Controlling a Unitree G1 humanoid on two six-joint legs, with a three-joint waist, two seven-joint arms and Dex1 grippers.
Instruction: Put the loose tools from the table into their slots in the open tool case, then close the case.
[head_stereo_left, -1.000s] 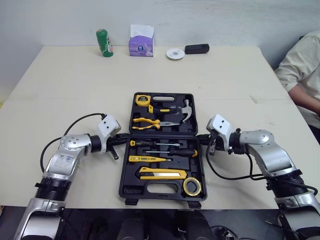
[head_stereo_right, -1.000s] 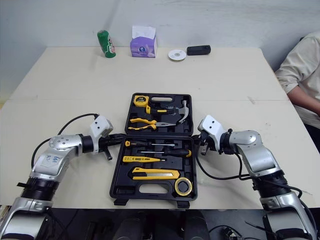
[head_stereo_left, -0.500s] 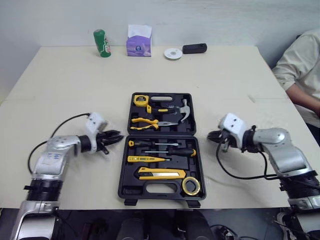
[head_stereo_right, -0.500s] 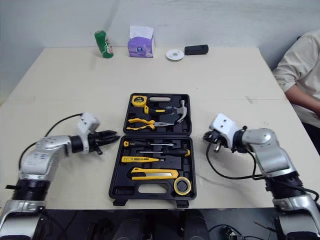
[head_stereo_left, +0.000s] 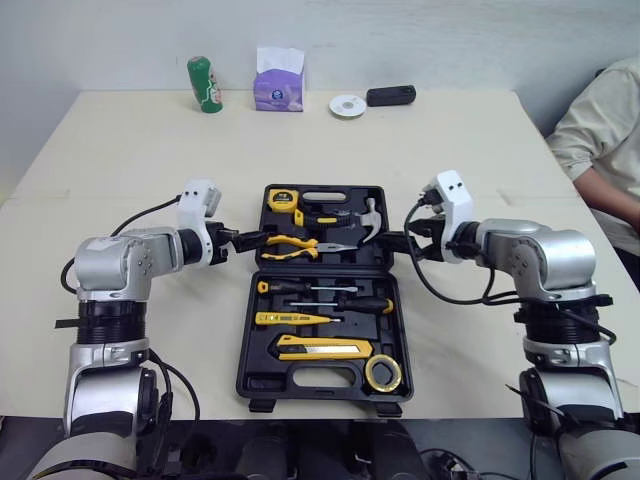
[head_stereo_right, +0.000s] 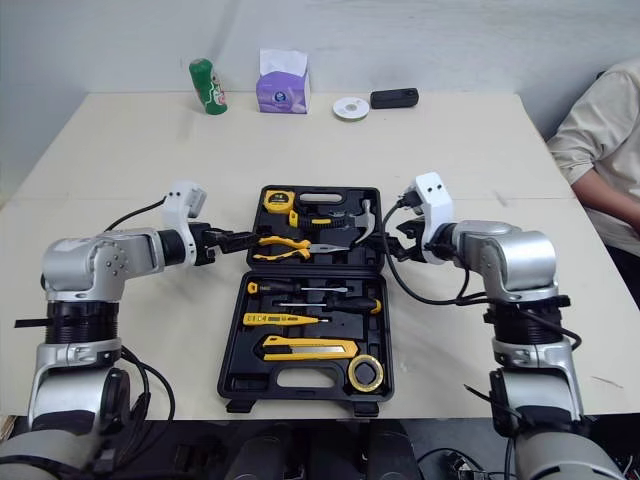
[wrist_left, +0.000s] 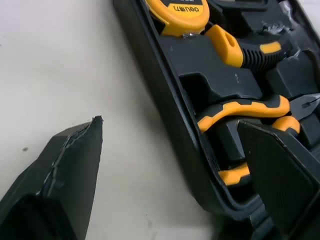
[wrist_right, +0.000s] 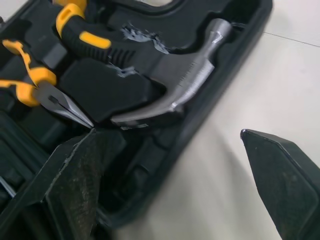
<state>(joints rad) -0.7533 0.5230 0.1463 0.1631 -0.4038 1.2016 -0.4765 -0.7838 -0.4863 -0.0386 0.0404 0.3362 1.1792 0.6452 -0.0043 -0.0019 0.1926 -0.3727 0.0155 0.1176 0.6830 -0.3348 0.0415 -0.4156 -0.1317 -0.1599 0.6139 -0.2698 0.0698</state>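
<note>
The tool case (head_stereo_left: 250, 340) is lying open by the table's (head_stereo_left: 440, 150) front edge, with the tools (head_stereo_left: 300, 318) sitting in their slots. Both arms are moving up to its far half. The left claw (head_stereo_left: 250, 240) and right claw (head_stereo_left: 398, 240) are gaping, empty, at the side walls. Closing is probably coming next.

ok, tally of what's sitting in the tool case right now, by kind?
tape measure: 1
claw hammer: 1
long-nose pliers: 1
screwdrivers: 2
yellow test pen: 1
utility knife: 1
yellow tape roll: 1
Total: 8
</note>
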